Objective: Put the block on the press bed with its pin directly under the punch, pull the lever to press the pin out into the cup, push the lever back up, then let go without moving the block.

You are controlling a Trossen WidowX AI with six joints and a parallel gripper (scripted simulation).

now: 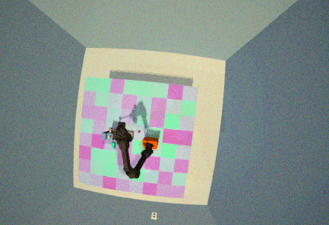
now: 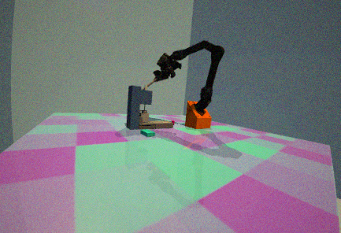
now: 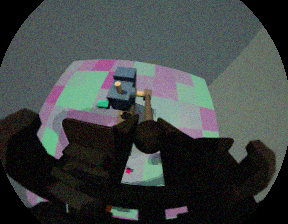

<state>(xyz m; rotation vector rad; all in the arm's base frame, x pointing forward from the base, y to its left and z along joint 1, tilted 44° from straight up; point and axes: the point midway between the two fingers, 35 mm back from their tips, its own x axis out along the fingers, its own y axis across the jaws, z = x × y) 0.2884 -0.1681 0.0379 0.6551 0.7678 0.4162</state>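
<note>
Lever (image 2: 151, 83) (image 3: 148, 110) of the blue-grey press (image 1: 105, 136) (image 2: 133, 107) (image 3: 125, 74) is slanted upward from the press head toward the arm, and its round dark knob (image 3: 147, 137) is held between the fingers of the gripper (image 1: 114, 131) (image 2: 157, 76) (image 3: 147, 119). The jaws are closed on that knob, with the lever's shaft extended beyond them.

The small tan block (image 2: 143, 117) is seated on the press bed (image 2: 159, 124), close to the upright column and below the thin punch (image 2: 144, 107). Exact alignment of its pin with the punch cannot be told, as the pin is too small to be made out. The cup cannot be identified either.

A flat teal piece (image 1: 113, 144) (image 2: 147, 133) (image 3: 102, 104) is seen on the checkered tabletop beside the press. A small red item (image 1: 139, 131) (image 2: 173, 122) (image 3: 128, 171) is located between the press and the orange arm base (image 1: 145, 139) (image 2: 189, 122). From that base the black arm (image 1: 126, 156) (image 2: 214, 64) is raised and bent over toward the press.
</note>
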